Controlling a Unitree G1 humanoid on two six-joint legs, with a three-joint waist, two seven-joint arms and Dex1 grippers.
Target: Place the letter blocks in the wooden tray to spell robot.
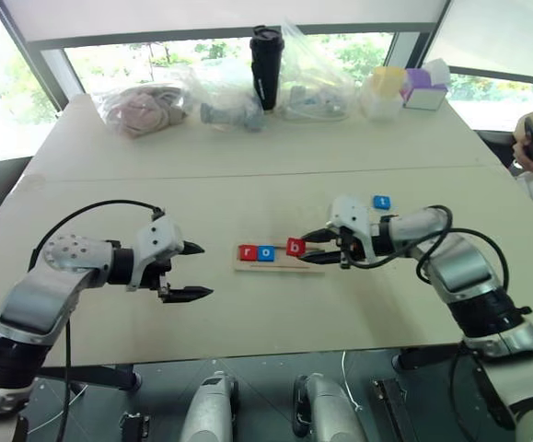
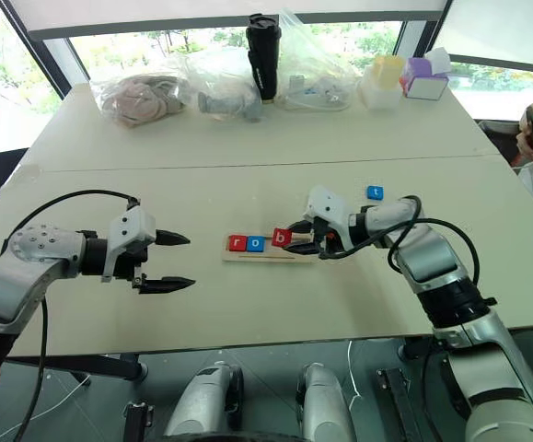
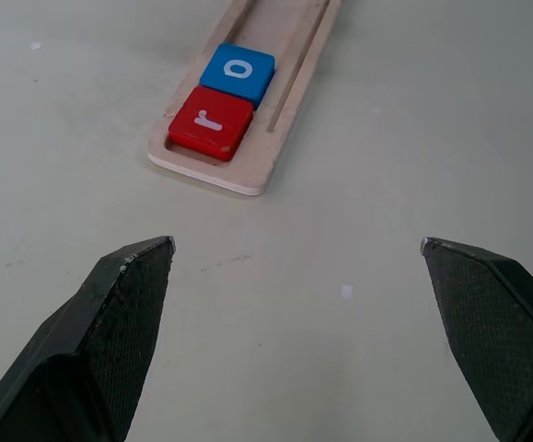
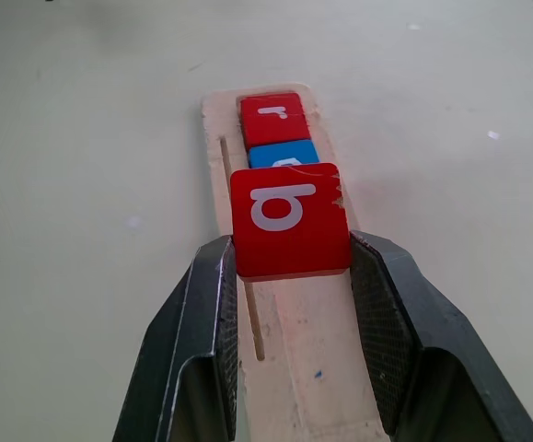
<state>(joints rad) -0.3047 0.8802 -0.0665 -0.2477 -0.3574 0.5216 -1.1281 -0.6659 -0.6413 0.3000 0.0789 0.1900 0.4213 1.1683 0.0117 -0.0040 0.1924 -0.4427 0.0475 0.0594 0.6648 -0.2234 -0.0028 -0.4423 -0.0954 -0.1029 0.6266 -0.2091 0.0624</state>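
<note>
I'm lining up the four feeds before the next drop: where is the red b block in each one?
Left eye view: red b block, pinched in the right gripper over the wooden tray.
Right eye view: same, right of the blue o block.
Left wrist view: not in it.
Right wrist view: centre, between the fingers.
Shared landmark: the red r block at the tray's end.

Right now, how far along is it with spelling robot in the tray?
Done: the red r block and blue o block lie side by side at one end of the wooden tray. In hand: the right gripper holds the red b block over the tray, just behind the o. Left: seat b, place a second o, then the blue t block still on the table.
</note>
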